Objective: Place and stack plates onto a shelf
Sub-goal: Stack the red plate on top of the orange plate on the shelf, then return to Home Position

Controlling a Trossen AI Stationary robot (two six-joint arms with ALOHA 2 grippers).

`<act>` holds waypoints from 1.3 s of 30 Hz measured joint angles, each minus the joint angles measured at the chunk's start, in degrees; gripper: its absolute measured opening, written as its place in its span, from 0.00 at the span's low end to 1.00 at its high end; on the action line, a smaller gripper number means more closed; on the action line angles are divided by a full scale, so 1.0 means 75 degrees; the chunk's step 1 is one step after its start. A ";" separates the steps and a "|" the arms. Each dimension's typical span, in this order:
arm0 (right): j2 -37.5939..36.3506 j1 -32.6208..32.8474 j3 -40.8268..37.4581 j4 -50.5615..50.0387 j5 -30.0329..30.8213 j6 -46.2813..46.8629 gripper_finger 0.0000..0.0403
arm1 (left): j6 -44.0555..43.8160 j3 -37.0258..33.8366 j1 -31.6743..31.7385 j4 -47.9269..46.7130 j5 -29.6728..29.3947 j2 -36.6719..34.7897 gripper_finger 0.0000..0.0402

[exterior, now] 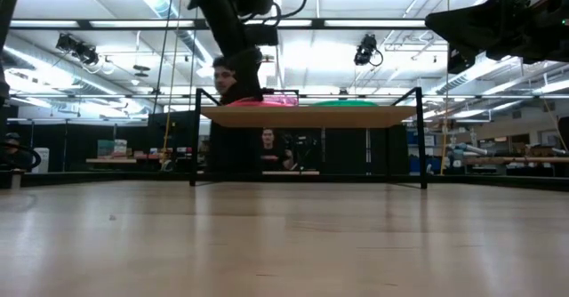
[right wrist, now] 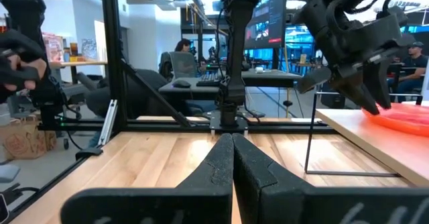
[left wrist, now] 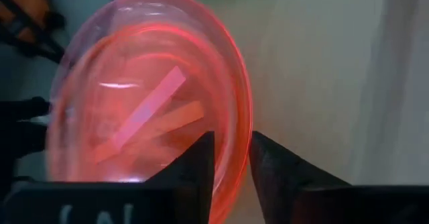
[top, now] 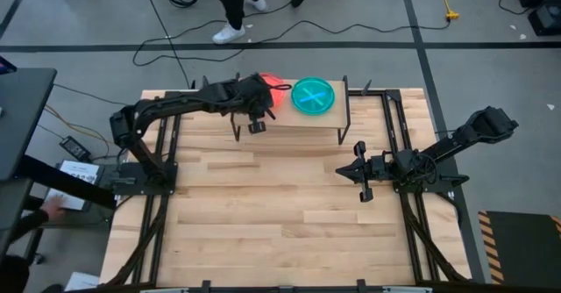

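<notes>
Two plates show on the shelf (top: 302, 116) in the upper middle of the high view: a teal plate (top: 313, 96) lying flat to the right, and a pink plate (left wrist: 147, 90) at the shelf's left end. The left claw (left wrist: 231, 163) is open around the pink plate's rim, one finger on each side of the thin edge. Judging by its look, the plate is light, stiff, thin plastic with a smooth, slippery surface, so the rim is the only sensible hold, and a tilt could let it slide. The right claw (right wrist: 232, 160) waits over the desk (top: 263, 214) at right of centre, its fingers pressed together on nothing.
</notes>
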 joint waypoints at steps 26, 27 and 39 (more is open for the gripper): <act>-0.0002 -0.0355 0.0078 -0.0267 0.0181 -0.0085 0.01 | -0.0537 -0.2137 -0.0439 0.2823 0.1216 -0.1618 0.08; 0.0000 -0.0466 0.0123 -0.0367 0.0166 -0.0092 0.01 | -0.0608 -0.2611 -0.0578 0.3571 0.1218 -0.1778 0.06; -0.0082 -0.1771 0.1095 -0.2523 -0.1085 -0.0185 0.01 | -0.1304 -0.6409 -0.2028 0.8464 0.1227 -0.3459 0.03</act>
